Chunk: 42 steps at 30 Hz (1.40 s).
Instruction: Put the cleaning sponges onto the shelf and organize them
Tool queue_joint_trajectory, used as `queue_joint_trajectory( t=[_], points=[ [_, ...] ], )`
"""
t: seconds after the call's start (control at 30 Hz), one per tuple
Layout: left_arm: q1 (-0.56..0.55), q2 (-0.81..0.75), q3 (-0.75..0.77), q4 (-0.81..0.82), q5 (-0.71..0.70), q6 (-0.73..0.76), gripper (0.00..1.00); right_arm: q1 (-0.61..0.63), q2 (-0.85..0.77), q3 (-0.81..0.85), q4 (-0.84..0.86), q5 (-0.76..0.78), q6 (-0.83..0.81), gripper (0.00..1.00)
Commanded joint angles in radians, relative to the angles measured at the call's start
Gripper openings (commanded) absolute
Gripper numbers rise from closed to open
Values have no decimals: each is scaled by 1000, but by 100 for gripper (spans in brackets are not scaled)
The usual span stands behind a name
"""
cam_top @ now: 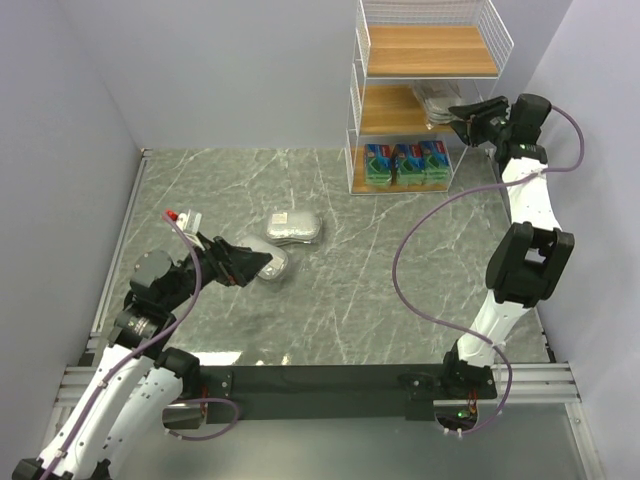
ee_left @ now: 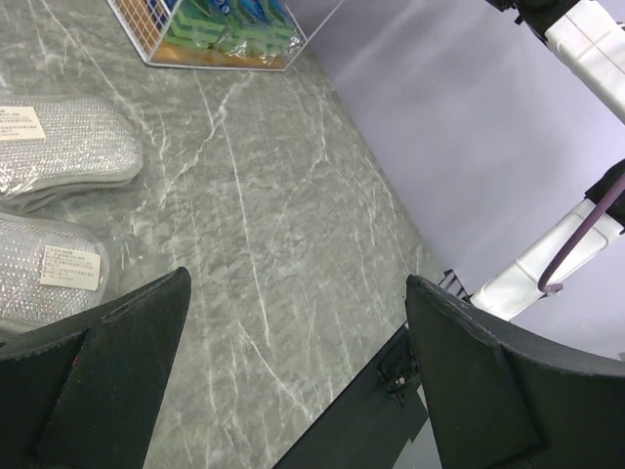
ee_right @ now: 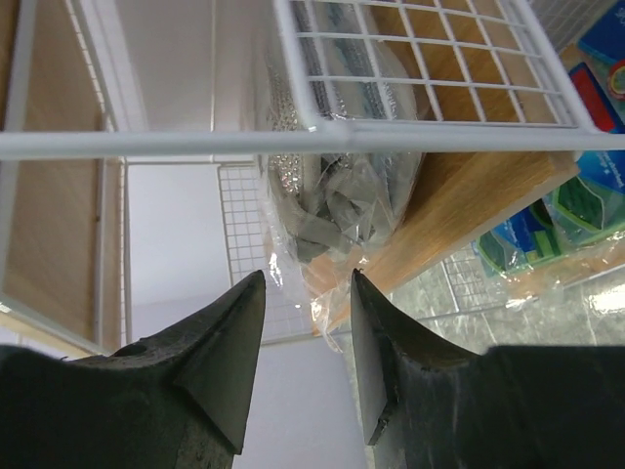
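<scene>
Jaws of right gripper (ee_right: 305,283): parted, nothing pinched, tips just in front of the middle tier of the shelf (cam_top: 430,50). One silver sponge pack (ee_right: 337,195) lies on that tier, its clear wrap overhanging the edge close to the tips; cannot tell whether they touch. Green sponge packs (cam_top: 405,163), three in a row, sit on the bottom tier.

Left gripper (ee_left: 298,283): jaws spread wide, holding nothing, well above the marble table (cam_top: 380,260). Nearer silver pack (ee_left: 49,269) lies below its left finger, farther silver pack (ee_left: 59,142) just beyond, both flat on the table.
</scene>
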<state>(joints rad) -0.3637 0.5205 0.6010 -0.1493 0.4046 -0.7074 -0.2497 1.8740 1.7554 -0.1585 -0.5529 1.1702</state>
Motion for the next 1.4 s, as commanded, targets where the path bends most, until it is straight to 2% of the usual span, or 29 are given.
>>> queue_joint_trajectory(
  t=[0.0,0.13,0.27,0.33,0.37,0.4,0.5,0.7,0.83,0.93,0.97,1.03,1.1,1.23,1.37],
  points=[
    [-4,-16,17,5,-7,11,99,-8,-1,10,42,-18,5,48],
    [-4,-17,19,-3,-10,11,99,-8,-16,-19,59,-22,14,48],
    [-4,-33,14,-4,-16,11,99,-10,-105,-137,128,-9,17,50],
    [-4,-33,11,-4,-15,8,99,-13,-165,-197,157,-21,31,54],
    [-4,-31,13,-6,-13,8,99,-13,-189,-262,234,-19,46,57],
    [-4,-31,13,-7,-15,8,99,-13,-214,-292,255,-15,51,66],
    [-4,-36,19,-12,-16,9,99,-19,-306,-394,316,1,52,73],
    [-4,-42,6,4,-15,-1,99,7,-490,-585,304,-45,-55,74],
    [-4,-28,-4,33,-3,-12,99,88,-639,-746,248,-19,-188,74],
    [-4,-16,-3,40,3,-10,99,220,-703,-864,226,50,-291,75],
    [-4,-10,-1,40,3,-9,99,304,-710,-904,237,74,-319,77],
    [-4,-5,5,37,8,-9,99,389,-693,-918,234,152,-393,80],
    [-4,-7,3,36,10,-10,98,459,-641,-896,240,147,-434,82],
    [-4,-26,2,22,4,-14,99,529,-379,-748,223,65,-553,83],
    [-4,-45,5,5,-6,-17,99,579,-167,-599,169,90,-633,84]
  ],
)
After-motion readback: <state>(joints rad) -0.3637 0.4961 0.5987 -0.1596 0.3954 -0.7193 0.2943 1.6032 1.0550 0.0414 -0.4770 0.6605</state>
